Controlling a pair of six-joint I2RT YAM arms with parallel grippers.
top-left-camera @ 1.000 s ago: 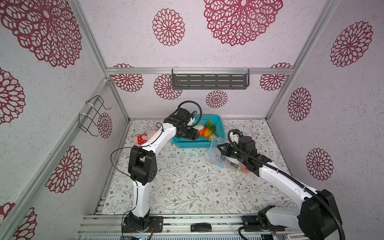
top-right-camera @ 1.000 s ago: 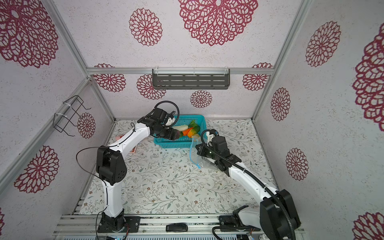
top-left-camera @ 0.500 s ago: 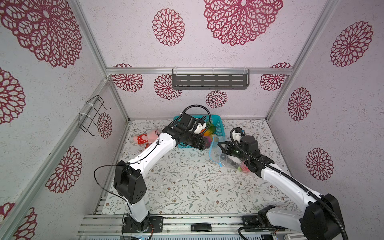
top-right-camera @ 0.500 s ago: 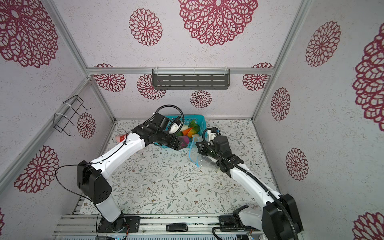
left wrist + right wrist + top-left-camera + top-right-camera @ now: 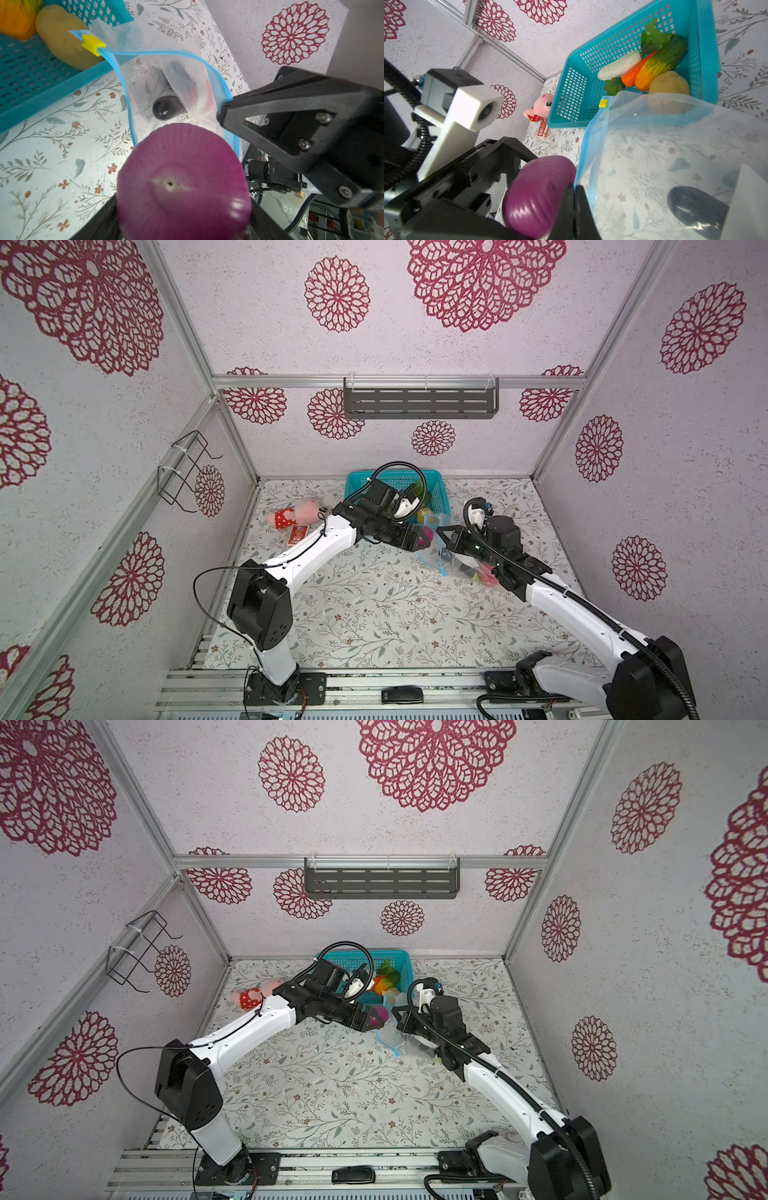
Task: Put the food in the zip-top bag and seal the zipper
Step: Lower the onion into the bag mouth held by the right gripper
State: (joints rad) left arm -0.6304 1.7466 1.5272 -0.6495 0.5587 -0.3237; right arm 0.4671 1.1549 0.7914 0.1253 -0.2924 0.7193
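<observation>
Now, the left tool (image 5: 420, 537) has its jaws spread wide around the purple onion (image 5: 182, 182), clamping it on both sides and aiming it nose-first at the bag. At three o'clock from it in a top view, the right tool (image 5: 573, 188) is pressed together on the zipper (image 5: 126, 97). It pinches one lip of the blue strip and holds it up, and my read is that this props the zip-top bag (image 5: 675, 145) open like a chute. The onion sits just outside that mouth, close to the rim and not yet inside. Deeper in the bag lies the dark eggplant (image 5: 166, 108). The yellow slider (image 5: 91, 44) is parked at the strip's far end, so nothing is sealed. At about twelve o'clock from the left tool, the teal basket (image 5: 708, 62) holds the potato (image 5: 668, 83), carrot (image 5: 633, 72), white radish (image 5: 618, 66) and greens (image 5: 654, 37), so plenty remains to load.
</observation>
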